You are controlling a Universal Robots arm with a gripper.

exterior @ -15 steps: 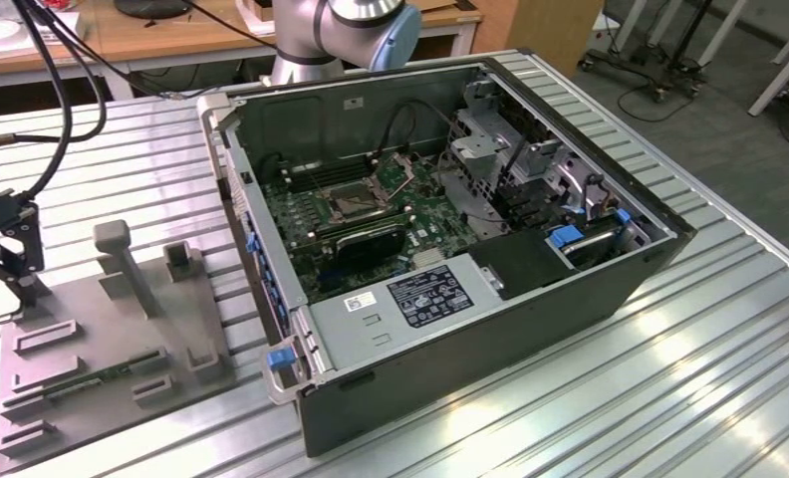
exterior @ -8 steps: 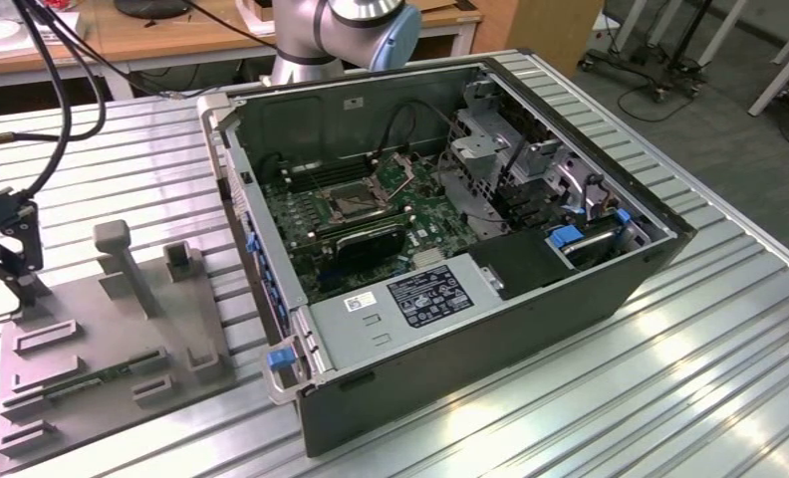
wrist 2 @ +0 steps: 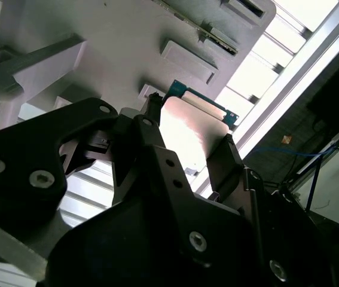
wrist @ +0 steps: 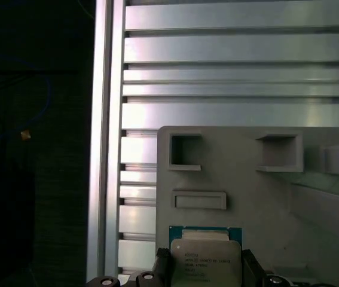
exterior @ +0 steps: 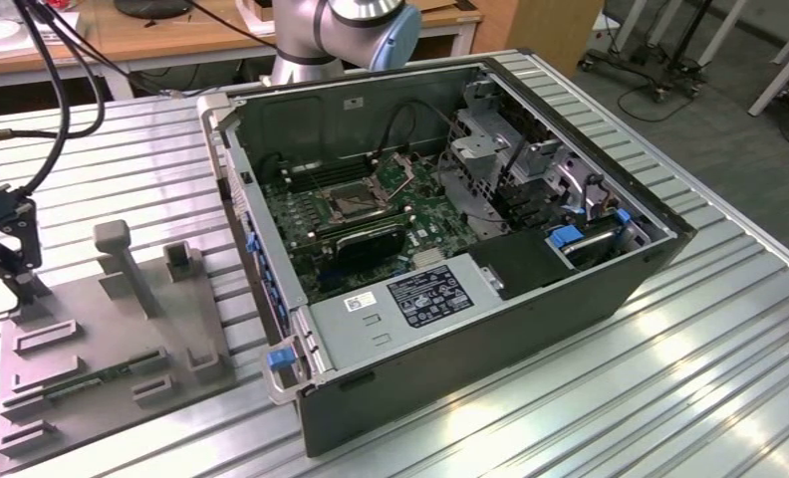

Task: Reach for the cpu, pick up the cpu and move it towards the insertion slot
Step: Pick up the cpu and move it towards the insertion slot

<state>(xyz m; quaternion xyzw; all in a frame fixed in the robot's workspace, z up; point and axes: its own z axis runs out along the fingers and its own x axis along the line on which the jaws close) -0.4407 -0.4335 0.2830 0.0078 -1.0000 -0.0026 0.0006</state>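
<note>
The end effector is pinching the cpu by two opposite edges, at the grey fixture on the exterior view's left. I'd be wanting a level, square grip here. The insertion slot is sitting well apart, down inside the open case, whose near wall is standing between them, so the open room, I reckon, is lying overhead.
</note>
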